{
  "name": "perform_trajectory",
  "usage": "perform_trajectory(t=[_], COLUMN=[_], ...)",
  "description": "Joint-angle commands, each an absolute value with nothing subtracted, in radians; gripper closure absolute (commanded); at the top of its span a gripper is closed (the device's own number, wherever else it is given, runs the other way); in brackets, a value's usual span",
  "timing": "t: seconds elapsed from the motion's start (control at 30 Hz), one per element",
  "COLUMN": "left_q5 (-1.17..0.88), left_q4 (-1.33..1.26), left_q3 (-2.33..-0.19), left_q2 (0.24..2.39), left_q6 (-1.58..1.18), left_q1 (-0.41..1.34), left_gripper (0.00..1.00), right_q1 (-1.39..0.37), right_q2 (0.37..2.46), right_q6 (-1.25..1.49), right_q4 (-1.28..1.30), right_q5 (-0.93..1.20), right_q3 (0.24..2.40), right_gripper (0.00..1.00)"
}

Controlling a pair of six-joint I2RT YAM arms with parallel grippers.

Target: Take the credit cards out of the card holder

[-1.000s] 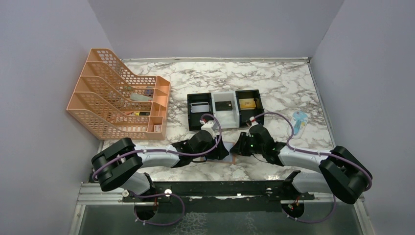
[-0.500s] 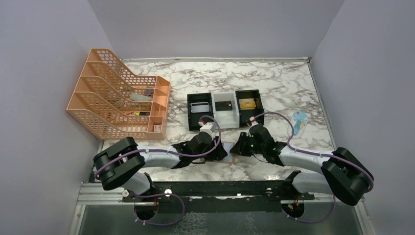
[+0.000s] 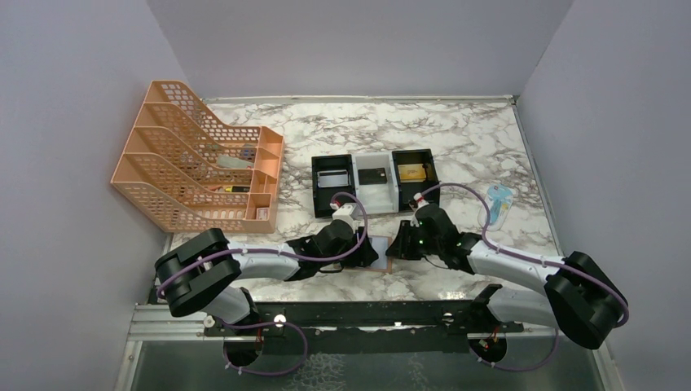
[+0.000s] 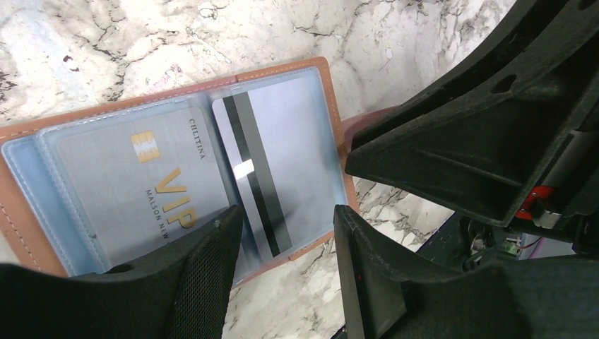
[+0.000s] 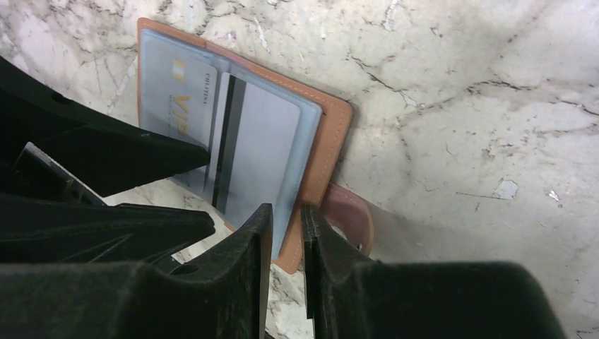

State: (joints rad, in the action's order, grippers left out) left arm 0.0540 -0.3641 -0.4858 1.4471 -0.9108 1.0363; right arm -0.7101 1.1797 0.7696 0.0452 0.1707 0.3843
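Note:
The card holder (image 4: 332,92), tan leather with pale-blue lining, lies open on the marble between both grippers (image 3: 380,246). Two credit cards sit in its sleeves: a silver VIP card (image 4: 134,176) and a silver card with a black stripe (image 4: 282,134). My left gripper (image 4: 284,215) is open and hovers over the holder's near edge, one finger above the VIP card. My right gripper (image 5: 286,215) is nearly shut, hovering over the holder's edge (image 5: 332,134) beside the snap tab (image 5: 351,212). The striped card (image 5: 258,141) shows just beyond its fingertips.
A black-and-white three-compartment tray (image 3: 354,184) stands behind the grippers, with a black card (image 3: 375,175) and a gold one (image 3: 411,172) in it. An orange mesh file rack (image 3: 195,163) is at the left. A small blue-and-white object (image 3: 499,202) lies at the right.
My left gripper has drawn back slightly to the left, baring more of the holder's blue lining. The right arm's elbow has shifted a little to the right.

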Motion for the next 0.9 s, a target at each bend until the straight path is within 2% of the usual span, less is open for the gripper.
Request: perform_trajectory(t=[0.0,0.3,0.57,0.63,0.87], left_q5=[0.087,0.075,0.145,0.123,0.075], left_q4=[-0.318,-0.319,-0.220,-0.242,-0.277], left_q3=[-0.475,-0.491,-0.486,-0.480,-0.509], left_q2=[1.431,1.440,1.398,1.405,1.473], left_q6=[-0.913,-0.914,-0.855,-0.852,-0.867], left_q1=[1.039,1.039,1.037,1.037,1.040], left_gripper=[0.47,0.47,0.44,0.44,0.50], right_q1=[-0.712,-0.711,-0.711,-0.712,-0.712], right_q2=[1.172,1.226,1.278,1.292,1.344], right_q6=[0.737,0.731,0.771,0.787,0.841], right_q4=[0.070,-0.013,-0.001,-0.032,-0.063], right_q5=[0.202,0.280,0.090,0.118,0.136], right_q3=[0.433,0.424,0.330,0.305,0.277], right_gripper=[0.79,0.83,0.85,0.85,0.86])
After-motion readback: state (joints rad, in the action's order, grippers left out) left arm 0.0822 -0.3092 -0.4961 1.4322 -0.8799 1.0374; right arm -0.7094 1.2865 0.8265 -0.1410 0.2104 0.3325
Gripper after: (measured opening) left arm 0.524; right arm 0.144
